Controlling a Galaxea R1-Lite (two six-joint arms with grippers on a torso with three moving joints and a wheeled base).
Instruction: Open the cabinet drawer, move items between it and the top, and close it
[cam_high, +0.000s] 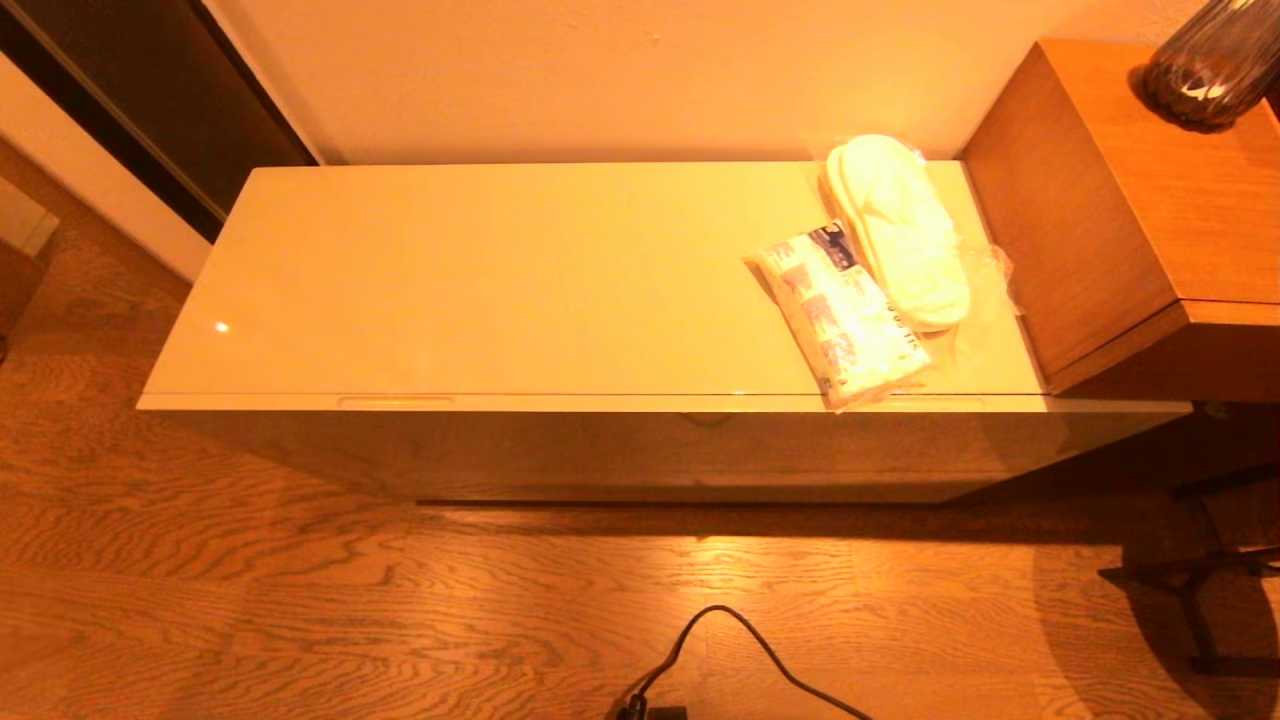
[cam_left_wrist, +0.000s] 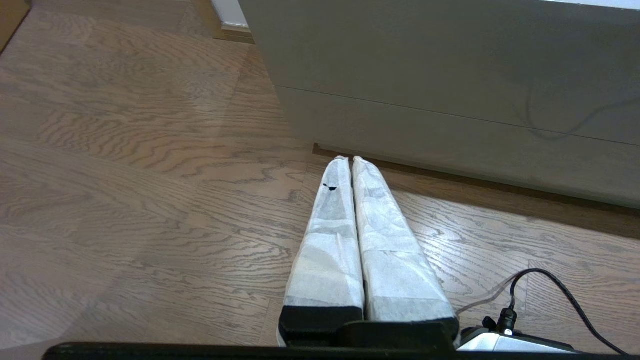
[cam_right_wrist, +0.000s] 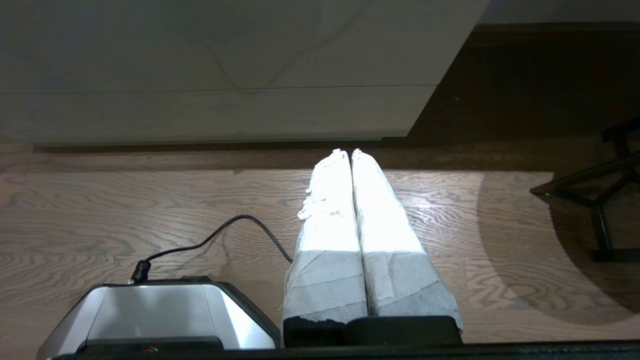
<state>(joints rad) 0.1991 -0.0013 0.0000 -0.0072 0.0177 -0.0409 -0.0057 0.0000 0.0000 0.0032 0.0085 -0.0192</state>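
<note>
The low cream cabinet's glossy top (cam_high: 520, 280) carries two items at its right end. Flat white slippers in a clear bag (cam_high: 900, 230) lie near the back. A white packet with blue print (cam_high: 840, 315) lies beside them, reaching the front edge. The black tape ring is out of view. The drawer front (cam_high: 640, 450) is flush and closed; it also shows as the drawer front (cam_left_wrist: 450, 90) and the drawer front (cam_right_wrist: 215, 55). My left gripper (cam_left_wrist: 348, 159) is shut and empty, low over the floor. My right gripper (cam_right_wrist: 346, 151) is likewise shut and empty near the cabinet's base.
A taller brown wooden cabinet (cam_high: 1130, 200) with a dark vase (cam_high: 1215, 65) adjoins the right end. A black cable (cam_high: 740, 640) runs over the wooden floor in front. A dark metal stand (cam_high: 1200, 580) stands at the right. The robot base (cam_right_wrist: 150, 315) shows beside the right gripper.
</note>
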